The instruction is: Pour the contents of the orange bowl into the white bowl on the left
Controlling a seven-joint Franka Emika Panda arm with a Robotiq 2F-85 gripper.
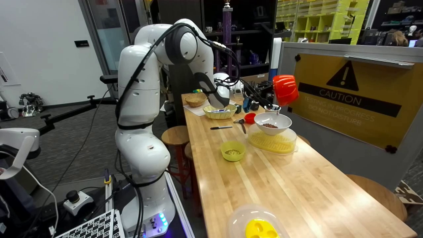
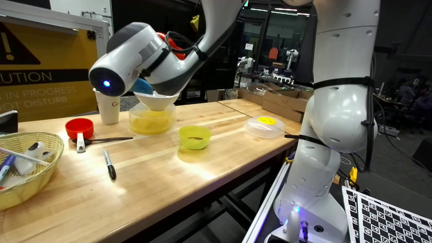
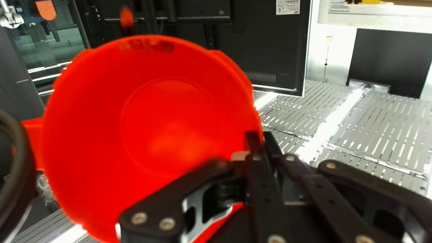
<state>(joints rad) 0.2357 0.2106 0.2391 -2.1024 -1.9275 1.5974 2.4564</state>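
The orange bowl (image 1: 285, 90), glossy red-orange, hangs in the air above the white bowl, tipped on its side. In the wrist view its inside (image 3: 162, 118) faces the camera and no contents show in it. My gripper (image 3: 261, 137) is shut on its rim, one finger inside and one outside. In an exterior view the orange bowl (image 2: 173, 45) shows only partly behind the arm. The white bowl (image 1: 281, 121) stands upright on a clear container with a yellow insert and holds small reddish-brown pieces. In an exterior view the arm partly covers the white bowl (image 2: 157, 100).
The clear container (image 1: 272, 142) stands under the white bowl. A yellow-green bowl (image 1: 233, 150) with small pieces is near it. A white cup (image 2: 108, 106), a red measuring cup (image 2: 79, 127), a marker (image 2: 109, 165) and a wicker basket (image 2: 30, 168) stand around. A clear lid (image 2: 265, 127) lies farther off.
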